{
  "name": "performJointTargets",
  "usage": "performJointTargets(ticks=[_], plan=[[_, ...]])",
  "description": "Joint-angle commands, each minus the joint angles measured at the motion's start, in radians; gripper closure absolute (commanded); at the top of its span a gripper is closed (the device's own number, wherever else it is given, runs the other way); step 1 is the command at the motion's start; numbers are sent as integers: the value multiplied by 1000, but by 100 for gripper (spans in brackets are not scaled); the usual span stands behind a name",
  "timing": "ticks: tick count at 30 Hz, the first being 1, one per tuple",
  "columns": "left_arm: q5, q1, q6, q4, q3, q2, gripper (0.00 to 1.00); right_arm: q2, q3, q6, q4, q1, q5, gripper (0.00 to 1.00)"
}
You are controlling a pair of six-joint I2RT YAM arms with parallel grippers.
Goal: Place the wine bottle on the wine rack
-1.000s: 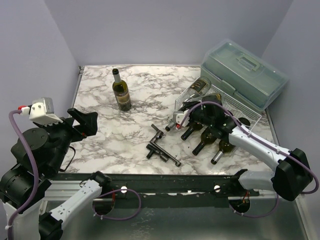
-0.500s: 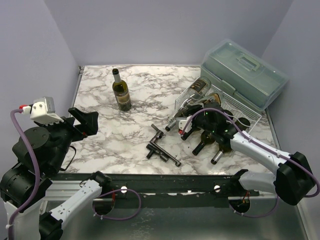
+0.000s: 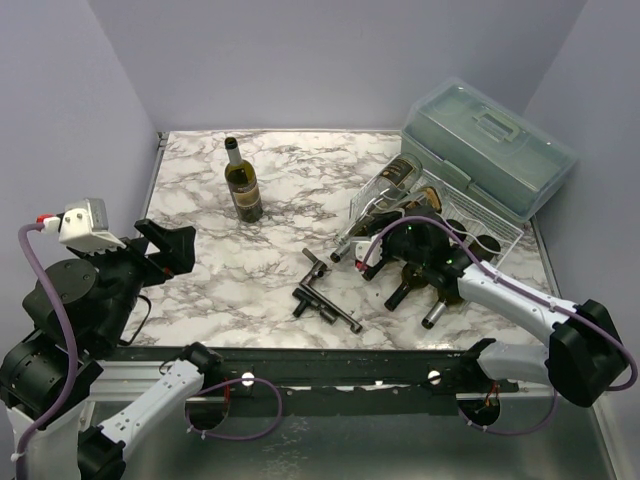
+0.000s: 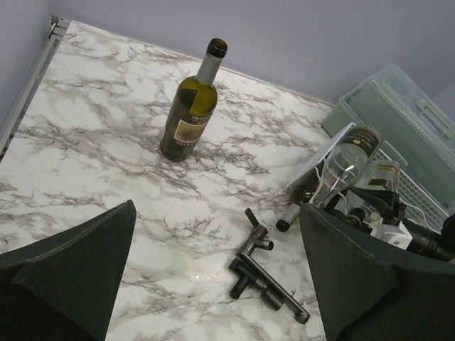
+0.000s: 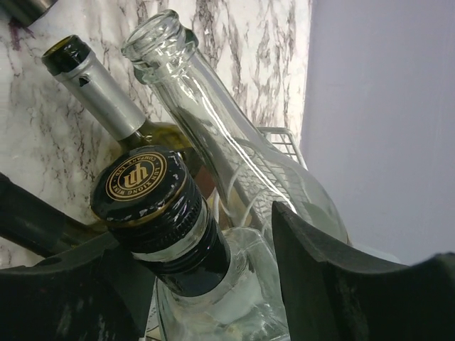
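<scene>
A clear wine bottle with a black screw cap (image 5: 153, 206) lies between the fingers of my right gripper (image 5: 206, 263). The jaws stand apart, with a gap showing on the right side of its neck. It rests among other bottles on the silver wire wine rack (image 3: 478, 228), whose mesh (image 5: 284, 138) shows behind. From above, the right gripper (image 3: 383, 252) hovers at the rack's near-left end. A green wine bottle (image 3: 243, 185) stands upright at the back left, also in the left wrist view (image 4: 190, 110). My left gripper (image 3: 165, 245) hangs open over the near-left table, holding nothing.
An empty clear bottle (image 5: 213, 114) and a silver-foiled green bottle (image 5: 92, 78) lie beside the capped one. Two dark bottle necks (image 3: 405, 292) stick out of the rack's near side. A black metal tool (image 3: 325, 297) lies mid-table. A grey-green lidded box (image 3: 490, 150) sits behind the rack.
My right gripper has opened off the capped bottle's neck and shifted slightly down-left along it. The bottle stays on the rack. The left arm has not moved.
</scene>
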Motion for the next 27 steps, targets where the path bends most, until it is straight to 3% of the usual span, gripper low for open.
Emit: performJointTargets(ticks=[1, 7, 12, 17, 19, 27], plan=[[11, -5, 3, 2, -1, -15, 1, 17, -9, 54, -102, -18, 75, 35], [11, -5, 6, 2, -3, -12, 1, -11, -27, 61, -107, -12, 84, 29], [9, -5, 11, 2, -2, -13, 1, -37, -31, 73, -127, 5, 87, 12], [8, -5, 13, 0, -6, -19, 1, -56, -28, 88, -143, 37, 91, 9], [10, -5, 11, 1, -6, -21, 1, -64, -28, 93, -145, 50, 92, 0], [17, -5, -1, 0, -12, -21, 1, -66, -35, 93, -153, 96, 122, 0]])
